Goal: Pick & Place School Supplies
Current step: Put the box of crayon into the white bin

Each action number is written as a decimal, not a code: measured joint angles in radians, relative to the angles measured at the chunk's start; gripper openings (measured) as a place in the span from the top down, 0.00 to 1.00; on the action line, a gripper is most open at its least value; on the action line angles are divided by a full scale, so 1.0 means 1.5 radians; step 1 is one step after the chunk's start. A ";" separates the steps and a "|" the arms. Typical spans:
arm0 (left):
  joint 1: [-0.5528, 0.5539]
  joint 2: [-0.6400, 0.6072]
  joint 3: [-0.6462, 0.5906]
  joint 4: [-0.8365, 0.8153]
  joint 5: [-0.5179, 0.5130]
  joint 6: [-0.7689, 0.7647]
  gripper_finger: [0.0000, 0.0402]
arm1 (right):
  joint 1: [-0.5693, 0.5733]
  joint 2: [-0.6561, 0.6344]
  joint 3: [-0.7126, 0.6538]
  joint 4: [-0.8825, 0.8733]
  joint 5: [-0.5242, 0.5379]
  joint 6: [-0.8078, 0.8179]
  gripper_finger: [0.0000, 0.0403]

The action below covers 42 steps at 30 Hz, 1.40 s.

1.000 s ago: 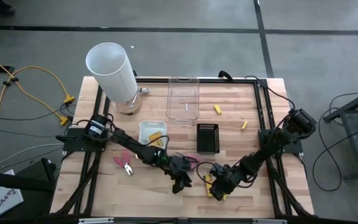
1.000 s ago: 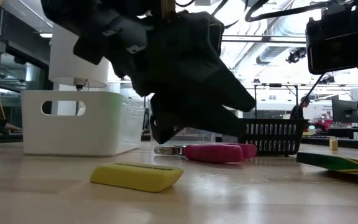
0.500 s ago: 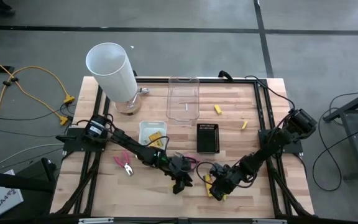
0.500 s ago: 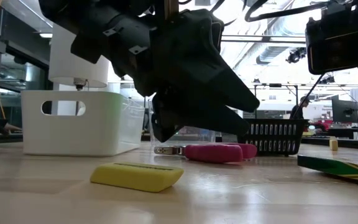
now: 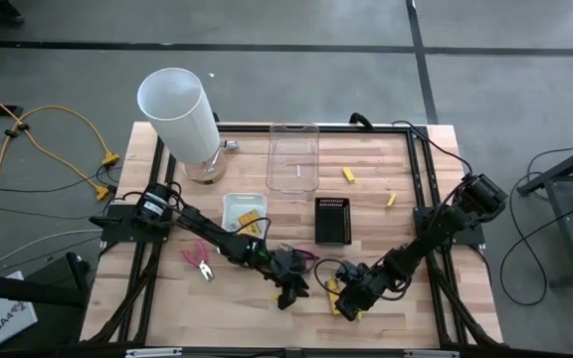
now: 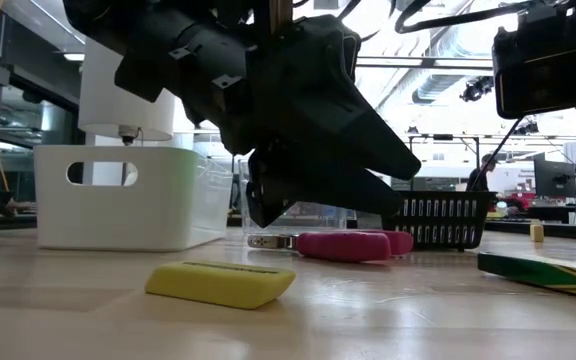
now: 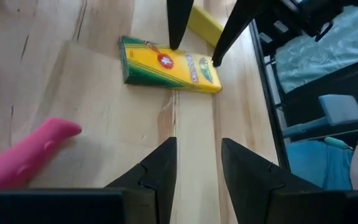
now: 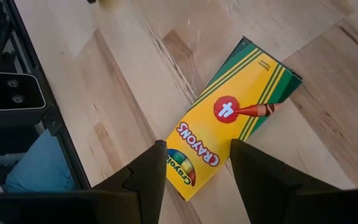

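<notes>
A yellow crayon pack [image 8: 232, 115] with green stripes and a red mark lies flat on the wood near the table's front, also seen in the left wrist view [image 7: 166, 65]. My right gripper [image 8: 197, 149] is open, and its fingers [image 7: 174, 37] stand over one end of the pack. My left gripper [image 7: 197, 146] is open with nothing between its fingers, a short way left of the pack [image 5: 288, 293]. A pink-handled plier tool [image 6: 343, 245] lies behind the left gripper. Another [image 5: 199, 261] lies further left. My right gripper comes at the crayon pack's end [image 8: 188, 171] slanting down from above, one finger on each side of it. I cannot tell whether the fingers touch it. The pack lies flat on the table.
A white tray [image 5: 229, 204] holding yellow packs, a black tray [image 5: 332, 221] and a clear tray [image 5: 294, 157] stand mid-table. A tall white cylinder [image 5: 177, 107] is at the far left. Yellow sticks [image 5: 348, 175] lie far right. A flat yellow block [image 6: 218, 283] lies near the front.
</notes>
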<state>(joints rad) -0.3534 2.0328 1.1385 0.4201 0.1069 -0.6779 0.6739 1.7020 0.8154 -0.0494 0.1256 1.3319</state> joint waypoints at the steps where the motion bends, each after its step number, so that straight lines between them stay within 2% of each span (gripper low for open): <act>1: 0.000 0.007 0.000 0.021 0.001 0.000 0.70 | 0.000 0.000 0.000 0.000 0.000 0.000 0.58; 9: 0.012 0.068 0.001 0.149 0.062 -0.028 0.70 | 0.000 0.000 0.000 -0.004 0.007 0.000 0.58; 42: 0.011 0.071 0.001 0.192 0.068 -0.012 0.70 | -0.002 0.019 0.002 0.017 0.008 -0.008 0.58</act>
<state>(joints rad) -0.3367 2.1391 1.1393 0.7086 0.2082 -0.6964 0.6703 1.7311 0.8177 -0.0246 0.1376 1.3196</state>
